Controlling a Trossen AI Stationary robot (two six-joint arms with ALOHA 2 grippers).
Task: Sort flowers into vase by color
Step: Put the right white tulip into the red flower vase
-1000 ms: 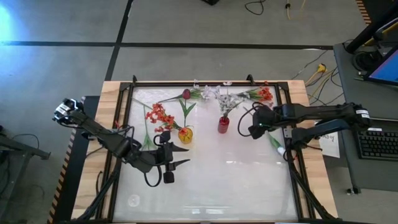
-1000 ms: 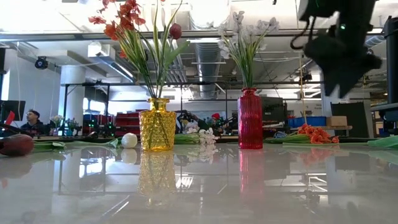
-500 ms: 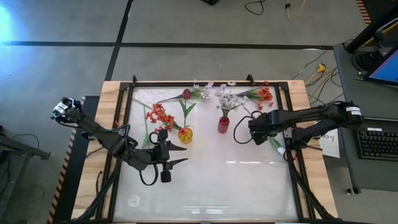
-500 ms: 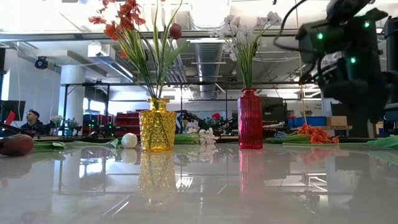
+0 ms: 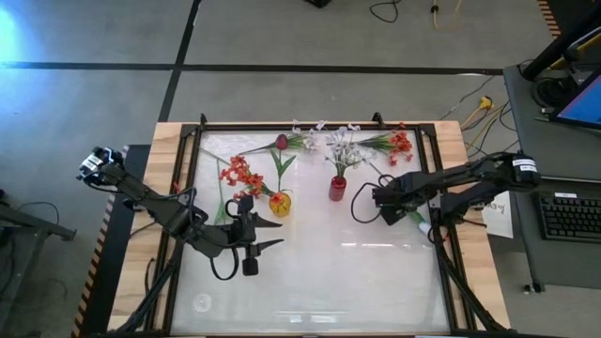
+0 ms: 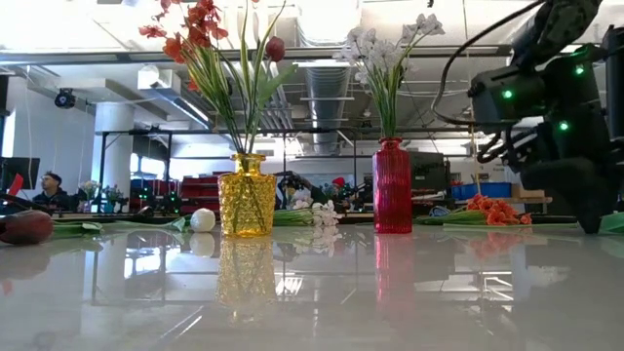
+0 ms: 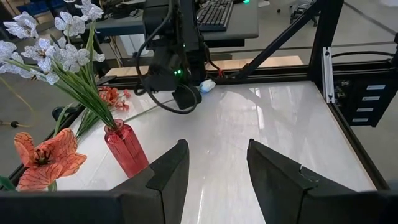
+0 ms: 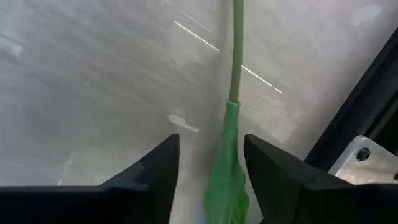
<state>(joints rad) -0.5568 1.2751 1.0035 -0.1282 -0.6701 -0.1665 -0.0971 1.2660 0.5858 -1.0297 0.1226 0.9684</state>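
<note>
A yellow vase (image 5: pixel 280 203) (image 6: pixel 246 195) holds red-orange sprays and a dark red tulip. The red vase (image 5: pixel 337 189) (image 6: pixel 392 185) (image 7: pixel 127 149) holds white sprays. White sprays (image 5: pixel 315 139) and a red-orange spray (image 5: pixel 396 143) lie along the far edge. A white tulip bud (image 5: pixel 425 228) (image 7: pixel 207 85) lies at the right, its green stem (image 8: pixel 236 62) flat on the table. My right gripper (image 5: pixel 385 205) (image 8: pixel 211 152) hangs low over that stem, open, one finger on each side, not touching it. My left gripper (image 5: pixel 268 235) (image 7: pixel 217 168) waits open, near the yellow vase.
The black frame rail (image 5: pixel 438 207) (image 8: pixel 367 112) runs close to the right gripper. A white bud (image 6: pixel 202 220) and a dark tulip (image 6: pixel 24 226) lie on the table at the left of the low view. A person (image 6: pixel 47 190) sits far behind. The near half of the table (image 5: pixel 329 282) is bare.
My right gripper has come down from high beside the red vase's white sprays to just above the table, shifting slightly toward the near edge. The left arm and both vases have stayed still.
</note>
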